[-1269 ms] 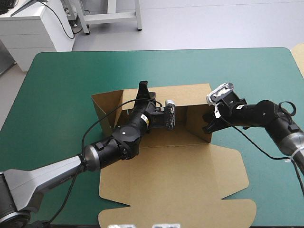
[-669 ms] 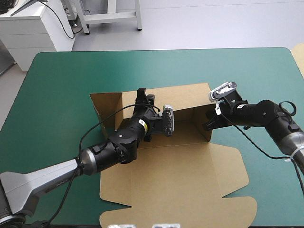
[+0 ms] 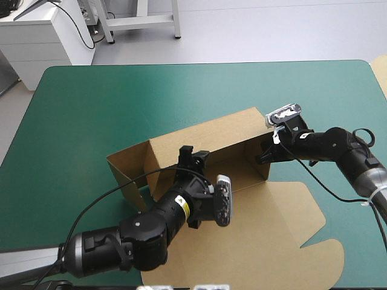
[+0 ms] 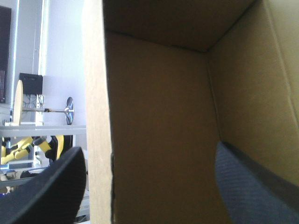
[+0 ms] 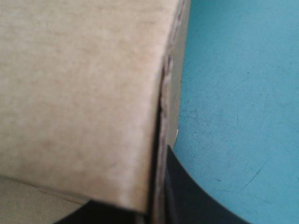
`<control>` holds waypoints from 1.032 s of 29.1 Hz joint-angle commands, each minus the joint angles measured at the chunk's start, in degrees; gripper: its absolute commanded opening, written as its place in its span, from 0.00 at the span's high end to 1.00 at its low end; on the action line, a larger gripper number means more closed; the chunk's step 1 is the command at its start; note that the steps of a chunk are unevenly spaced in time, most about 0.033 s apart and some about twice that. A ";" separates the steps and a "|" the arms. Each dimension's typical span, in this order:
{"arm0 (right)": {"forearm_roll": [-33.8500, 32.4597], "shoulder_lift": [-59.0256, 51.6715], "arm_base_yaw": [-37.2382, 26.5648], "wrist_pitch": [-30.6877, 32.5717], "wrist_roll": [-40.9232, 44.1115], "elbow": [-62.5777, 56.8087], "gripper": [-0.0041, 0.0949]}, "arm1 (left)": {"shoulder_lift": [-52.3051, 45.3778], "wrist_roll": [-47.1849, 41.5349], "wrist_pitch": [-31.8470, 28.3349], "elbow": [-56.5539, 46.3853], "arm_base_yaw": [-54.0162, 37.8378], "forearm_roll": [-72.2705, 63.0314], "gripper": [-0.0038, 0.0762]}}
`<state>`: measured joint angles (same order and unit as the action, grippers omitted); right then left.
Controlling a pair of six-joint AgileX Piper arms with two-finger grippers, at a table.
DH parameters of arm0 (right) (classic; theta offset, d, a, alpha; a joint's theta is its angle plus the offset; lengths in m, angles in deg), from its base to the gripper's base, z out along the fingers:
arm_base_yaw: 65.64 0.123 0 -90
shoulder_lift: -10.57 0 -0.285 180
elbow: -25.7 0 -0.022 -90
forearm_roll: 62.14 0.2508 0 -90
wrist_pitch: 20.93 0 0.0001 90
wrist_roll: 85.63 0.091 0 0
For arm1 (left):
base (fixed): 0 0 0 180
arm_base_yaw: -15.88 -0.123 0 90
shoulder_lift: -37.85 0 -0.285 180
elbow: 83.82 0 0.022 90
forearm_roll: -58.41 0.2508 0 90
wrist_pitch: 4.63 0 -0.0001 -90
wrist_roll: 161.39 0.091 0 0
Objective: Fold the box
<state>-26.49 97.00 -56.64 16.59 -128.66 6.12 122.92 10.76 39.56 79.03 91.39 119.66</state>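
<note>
left fingers (image 4: 46,191) apart — in front of a raised wall of the box (image 3: 205,138) | right fingers (image 5: 187,198) clamped on its right end wall

You are in a lab or test room. Indicators: a work table (image 3: 84,115) with a teal-green cover, a bare grey floor (image 3: 272,30) beyond its far edge, a white cabinet (image 3: 42,36) at far left, and a white metal frame (image 3: 142,23) on the floor.

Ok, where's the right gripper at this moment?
In the high view the right gripper sits right of centre, at the right end wall of the box; its wrist view shows that wall's edge between its fingers.
</note>
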 commanded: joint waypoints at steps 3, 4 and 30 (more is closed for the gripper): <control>2.39 -1.44 0.42 -0.05 0.39 1.47 0.98 | -2.81 2.22 7.89 6.08 8.41 1.83 0.38; 2.39 -1.44 0.42 -0.29 0.39 1.47 0.98 | -2.81 3.30 8.30 6.92 8.42 1.71 0.45; 0.62 -1.55 0.42 -0.66 0.24 1.47 0.98 | -3.03 20.79 13.63 33.91 -35.60 -47.00 0.93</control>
<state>-26.86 97.00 -56.57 16.08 -128.55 6.12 121.81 31.37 54.24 110.61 62.06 77.82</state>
